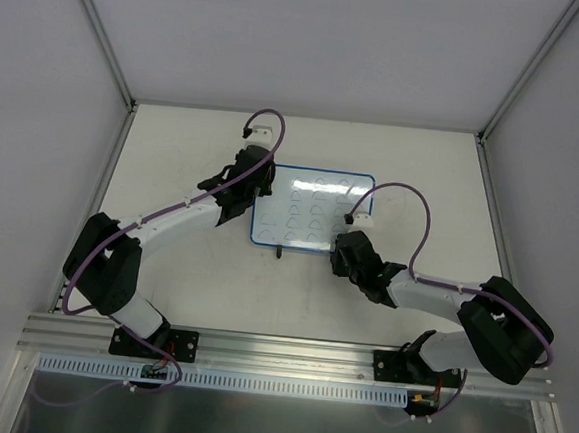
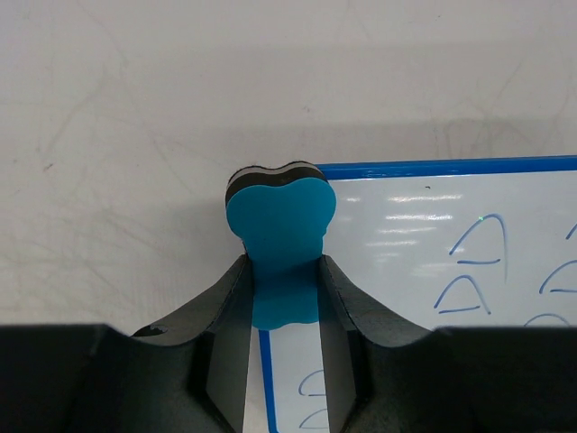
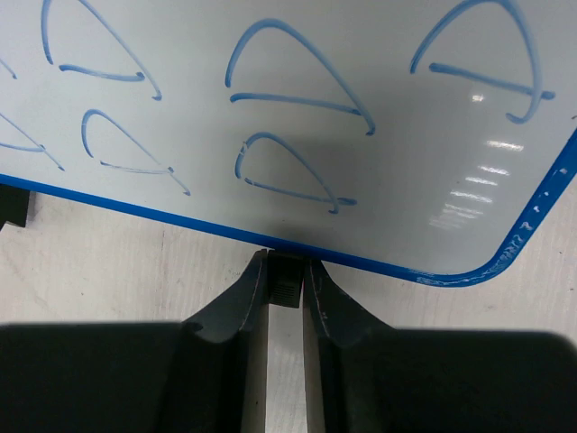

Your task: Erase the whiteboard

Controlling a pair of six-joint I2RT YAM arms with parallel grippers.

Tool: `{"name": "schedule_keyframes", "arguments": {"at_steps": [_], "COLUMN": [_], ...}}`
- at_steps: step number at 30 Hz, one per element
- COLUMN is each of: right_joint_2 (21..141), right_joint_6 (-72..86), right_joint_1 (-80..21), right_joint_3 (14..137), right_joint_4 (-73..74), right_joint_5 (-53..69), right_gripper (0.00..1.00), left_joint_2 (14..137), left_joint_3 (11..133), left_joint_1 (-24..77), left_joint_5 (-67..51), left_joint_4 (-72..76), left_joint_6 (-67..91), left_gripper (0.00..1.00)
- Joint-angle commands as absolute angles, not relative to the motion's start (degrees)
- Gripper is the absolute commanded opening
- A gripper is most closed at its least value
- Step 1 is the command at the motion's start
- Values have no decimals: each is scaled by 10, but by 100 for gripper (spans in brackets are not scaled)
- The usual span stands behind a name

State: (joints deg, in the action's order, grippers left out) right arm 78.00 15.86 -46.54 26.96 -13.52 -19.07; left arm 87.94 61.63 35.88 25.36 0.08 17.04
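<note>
The whiteboard (image 1: 282,208) lay flat, its long axis running left to right and its footed edge toward the robot, with the blue scribbles (image 3: 297,90) not yet wiped. At that near edge, by the board's right corner, the right gripper (image 3: 286,271) was pinched tight on a small black foot (image 3: 287,283), apparently to steady the board. The left gripper (image 2: 284,271) clamped the blue eraser (image 2: 279,216) at the board's far left corner, likely ready to wipe.

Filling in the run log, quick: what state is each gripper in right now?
The left gripper is shut on the blue eraser.
The right gripper is shut on the black foot of the whiteboard.
</note>
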Motion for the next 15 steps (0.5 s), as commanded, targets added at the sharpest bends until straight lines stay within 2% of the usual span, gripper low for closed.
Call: {"name": "schedule_keyframes", "arguments": {"at_steps": [1,15], "right_joint_2": [782,791], "right_joint_6": [162,164], "right_joint_1": [-473,-472], "right_joint_3": [256,256], "right_joint_4": [-90,-90], "right_joint_5": [-140,-140], "right_gripper": [0,0], "left_joint_2": [900,857], "left_joint_3": [642,512], "left_joint_1": [351,389], "left_joint_5": [239,190], "left_joint_4": [3,3], "left_joint_6": [147,225], "left_gripper": [0,0]}}
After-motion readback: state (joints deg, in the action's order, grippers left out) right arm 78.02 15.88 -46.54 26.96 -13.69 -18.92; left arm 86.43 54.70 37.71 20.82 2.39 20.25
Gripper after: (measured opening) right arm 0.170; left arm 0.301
